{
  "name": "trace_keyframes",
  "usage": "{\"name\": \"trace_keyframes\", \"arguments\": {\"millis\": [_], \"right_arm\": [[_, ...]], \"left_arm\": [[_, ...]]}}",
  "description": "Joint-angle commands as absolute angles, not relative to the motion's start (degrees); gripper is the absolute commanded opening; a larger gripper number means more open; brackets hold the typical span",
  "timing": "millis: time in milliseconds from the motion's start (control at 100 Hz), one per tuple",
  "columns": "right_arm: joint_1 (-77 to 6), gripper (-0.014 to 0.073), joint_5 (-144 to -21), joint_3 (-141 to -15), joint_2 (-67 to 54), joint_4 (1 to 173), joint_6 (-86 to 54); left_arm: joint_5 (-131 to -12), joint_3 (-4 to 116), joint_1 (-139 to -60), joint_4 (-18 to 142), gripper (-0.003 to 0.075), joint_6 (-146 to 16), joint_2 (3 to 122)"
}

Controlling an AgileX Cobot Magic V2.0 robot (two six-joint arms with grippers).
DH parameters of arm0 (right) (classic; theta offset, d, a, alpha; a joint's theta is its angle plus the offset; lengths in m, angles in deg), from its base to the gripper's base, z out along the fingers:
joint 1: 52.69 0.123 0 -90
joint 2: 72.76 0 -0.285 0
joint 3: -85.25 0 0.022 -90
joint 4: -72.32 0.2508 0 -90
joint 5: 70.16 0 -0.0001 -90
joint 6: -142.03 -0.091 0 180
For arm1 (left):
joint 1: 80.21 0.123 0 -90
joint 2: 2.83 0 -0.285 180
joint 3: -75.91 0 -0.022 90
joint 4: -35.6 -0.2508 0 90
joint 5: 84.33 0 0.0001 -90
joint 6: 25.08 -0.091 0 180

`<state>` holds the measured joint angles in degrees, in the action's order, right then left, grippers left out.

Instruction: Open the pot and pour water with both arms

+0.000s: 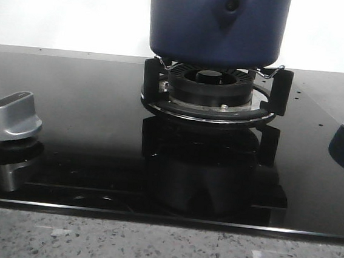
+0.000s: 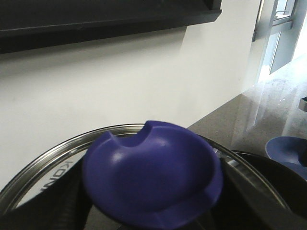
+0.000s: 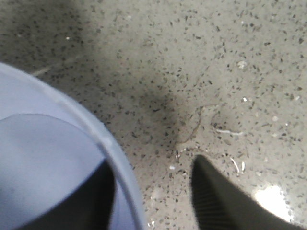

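Both tools engaged: left tool (image 2: 153, 211) clenched on lid knob (image 2: 151, 175) to uncover pot (image 1: 217, 23); right tool (image 3: 148, 196) straddles bowl rim (image 3: 103, 139), grasp state unclear.

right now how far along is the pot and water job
Nothing looks finished. The pot sits on the burner, with its top outside the front view. In hand: the left gripper is at the lid's blue knob, though its grip is unclear. The right gripper, open, straddles the rim of the light blue bowl. Left: lifting the lid clear and pouring.
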<state>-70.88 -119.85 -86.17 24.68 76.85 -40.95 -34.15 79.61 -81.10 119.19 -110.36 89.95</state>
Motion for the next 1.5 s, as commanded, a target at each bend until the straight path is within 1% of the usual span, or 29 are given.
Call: {"name": "trace_keyframes", "arguments": {"millis": [0,50,100,330,510,690,990,1259,1379,1489], "right_arm": [[-71.3,0.0128,-117.3,-88.1,23.0,77.3,-40.2],[-71.3,0.0006,-117.1,-88.1,23.0,77.5,-40.2],[-71.3,-0.0074,-117.0,-88.1,22.9,77.5,-40.2],[-71.3,-0.0069,-118.6,-89.6,21.7,78.8,-40.2],[-70.0,-0.0067,-125.4,-96.7,21.6,79.1,-40.2],[-65.1,-0.0067,-131.2,-106.1,21.6,79.1,-40.2],[-54.7,-0.0067,-135.2,-122.4,24.3,79.1,-40.2],[-45.5,-0.0067,-133.9,-132.4,30.3,79.1,-40.2],[-42.7,-0.0067,-129.7,-133.8,32.6,79.1,-40.1],[-40.6,-0.0067,-124.0,-133.8,33.7,79.1,-37.3]], "left_arm": [[-34.1,81.6,-81.0,124.3,0.0263,-109.8,87.2],[-34.1,81.6,-81.0,124.3,0.0263,-109.8,87.2],[-34.1,81.6,-81.0,124.3,0.0263,-109.8,87.2],[-34.2,81.6,-81.0,124.3,0.0263,-109.8,87.2],[-34.2,81.6,-81.0,124.3,0.0263,-109.8,87.2],[-34.2,81.6,-81.0,124.3,0.0263,-109.8,87.2],[-35.0,81.6,-81.0,123.8,0.0263,-109.8,87.2],[-35.8,81.6,-81.0,123.7,0.0263,-109.8,87.2],[-35.9,81.6,-81.0,123.7,0.0263,-109.8,87.2],[-35.9,81.6,-81.0,123.7,0.0263,-109.8,87.2]]}}
